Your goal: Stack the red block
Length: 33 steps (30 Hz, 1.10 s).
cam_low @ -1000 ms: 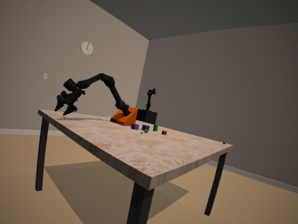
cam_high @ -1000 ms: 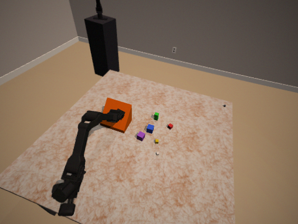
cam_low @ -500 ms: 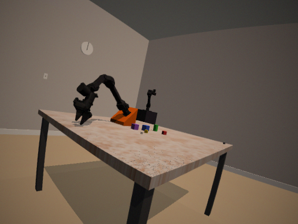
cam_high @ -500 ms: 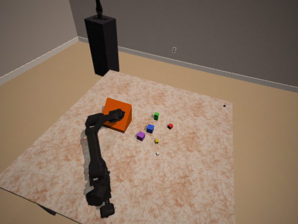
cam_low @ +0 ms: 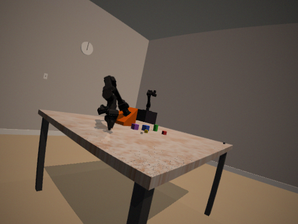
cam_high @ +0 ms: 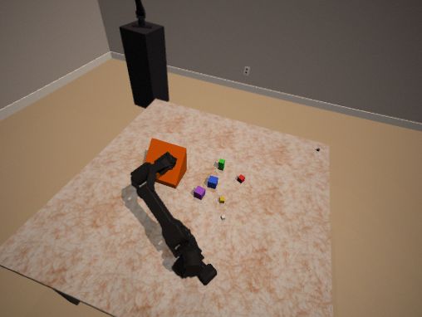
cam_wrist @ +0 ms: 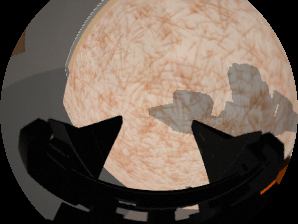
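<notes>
Seen from the top view, the red block is sitting on the table, with the green tower standing near its ten o'clock and the blue block lying towards nine. Well away towards seven, the gripper is pointing downward, its jaws standing wide and holding nothing.

From my station I am viewing one table, top mottled pink and cream, legs dark. Lying directly on it: orange wedge-shaped block, left; purple block, blue block, yellow block, small white block, near the middle; red block, right of them. Green tower is standing upright beyond the blue block.
</notes>
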Available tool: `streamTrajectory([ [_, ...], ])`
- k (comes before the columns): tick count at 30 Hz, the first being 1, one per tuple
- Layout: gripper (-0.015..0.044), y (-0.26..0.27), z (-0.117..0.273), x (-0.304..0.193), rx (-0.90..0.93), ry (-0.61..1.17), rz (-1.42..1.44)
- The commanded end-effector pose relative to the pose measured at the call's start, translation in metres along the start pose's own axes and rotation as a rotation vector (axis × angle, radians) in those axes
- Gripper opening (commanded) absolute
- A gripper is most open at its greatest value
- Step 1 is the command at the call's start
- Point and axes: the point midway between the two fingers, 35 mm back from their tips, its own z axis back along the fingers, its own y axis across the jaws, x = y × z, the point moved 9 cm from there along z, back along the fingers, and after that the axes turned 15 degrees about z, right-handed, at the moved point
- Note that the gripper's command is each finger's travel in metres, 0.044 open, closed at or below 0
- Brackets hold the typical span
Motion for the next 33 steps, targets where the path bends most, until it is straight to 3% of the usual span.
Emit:
streamTrajectory([
  [1,0.044,0.012,-0.006,-0.035,-0.016,0.065,0.08],
  [18,0.044,0.062,-0.003,-0.235,-0.099,0.338,0.599],
  [33,0.044,0.04,0.047,-0.414,-0.167,0.405,1.169],
])
